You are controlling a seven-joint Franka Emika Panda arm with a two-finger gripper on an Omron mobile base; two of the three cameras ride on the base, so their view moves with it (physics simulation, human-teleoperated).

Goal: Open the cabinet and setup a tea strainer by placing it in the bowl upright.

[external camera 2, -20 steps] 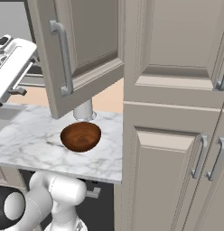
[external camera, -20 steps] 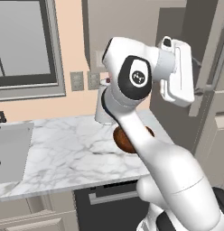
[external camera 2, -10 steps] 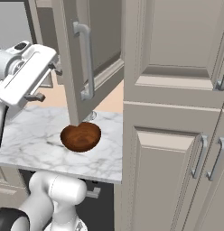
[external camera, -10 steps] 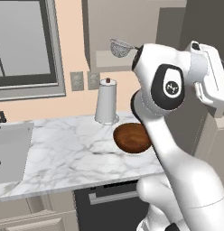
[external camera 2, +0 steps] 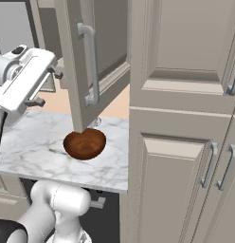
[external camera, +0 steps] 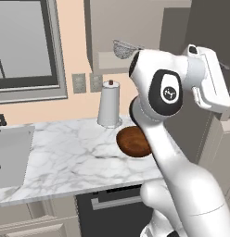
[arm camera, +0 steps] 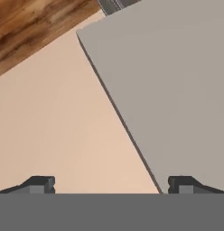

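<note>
With its two dark jaws spread wide and empty, the two-finger claw (arm camera: pixel 109 184) faces the taupe-grey wall cabinet door (external camera 2: pixel 88 66), already swung open. Small silver wire-mesh tea strainer (external camera: pixel 123 47) sits on the inner shelf, above the glossy reddish-brown wooden bowl (external camera: pixel 134 141) on the marble counter (external camera: pixel 66 157). Judgement: swing round the door edge, approach level, pinch the thin handle so the basket stays upright.

You are looking at a home kitchen. A marble-patterned counter (external camera: pixel 66 152) runs under a window (external camera: pixel 24 46), with a sink (external camera: pixel 10 155) set in at its left end. Taupe-grey wall cabinets (external camera 2: pixel 185 42) hang above it, one door (external camera 2: pixel 91 71) swung open. A paper towel roll (external camera: pixel 109 105) and a wooden bowl (external camera 2: pixel 85 144) stand on the counter, and wall outlets (external camera: pixel 87 83) sit behind them.
</note>
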